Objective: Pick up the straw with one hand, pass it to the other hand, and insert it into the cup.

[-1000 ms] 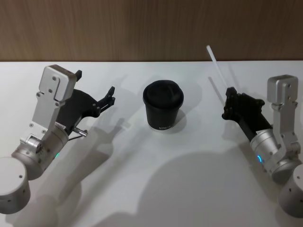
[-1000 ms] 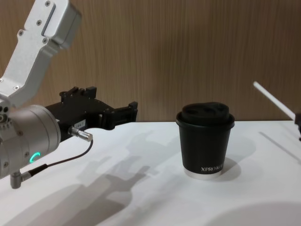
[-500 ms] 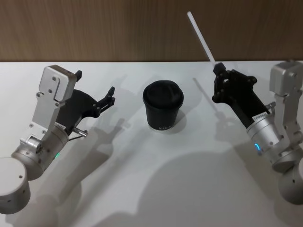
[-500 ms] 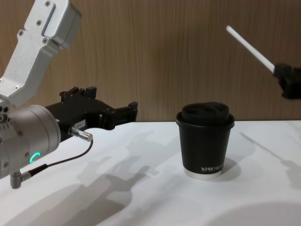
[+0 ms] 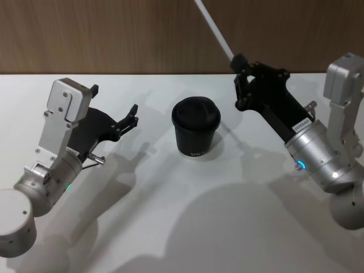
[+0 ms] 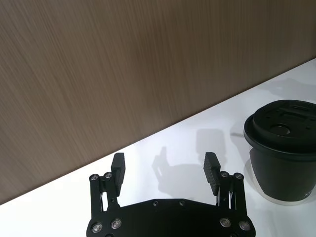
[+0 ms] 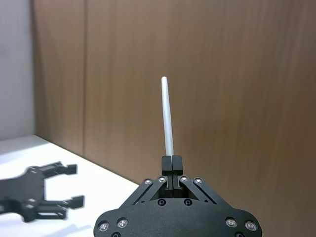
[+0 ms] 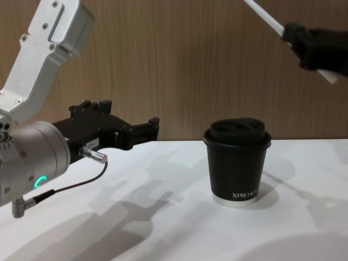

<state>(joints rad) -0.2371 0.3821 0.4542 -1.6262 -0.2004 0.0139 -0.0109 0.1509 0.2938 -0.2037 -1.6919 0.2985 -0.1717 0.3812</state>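
I'm watching the straw [image 5: 215, 27] being pinched near its lower end by the right jaws, which are pressing together on it. It is hanging in the air above the far right part of the surface [image 5: 182, 227], slanting up and to the left, its free end crossing in front of the wooden wall [image 5: 114, 34]. In the chest view a short white stub is poking out below the grip.

The cup [image 5: 196, 128] is standing upright with its lid on, about midway between the left and right edges and toward the far edge. It is below and left of the straw, apart from it. The left jaws are hovering spread wide above the left side of the surface, pointing toward the wooden wall and holding nothing.

I'm judging the handover as not yet done, and this is where I'm expecting trouble:

- The grip is sitting close to one end, so the long free length is acting as a lever, and a bump from the left jaws could swivel the straw in the pinch.
- If the right jaws are letting go before the left ones are closing, the straw is going to drop and roll.
- The cup looks light, and an arm passing low could be tipping it.
- The lid's opening looks small, so a slanted straw is likely to miss it
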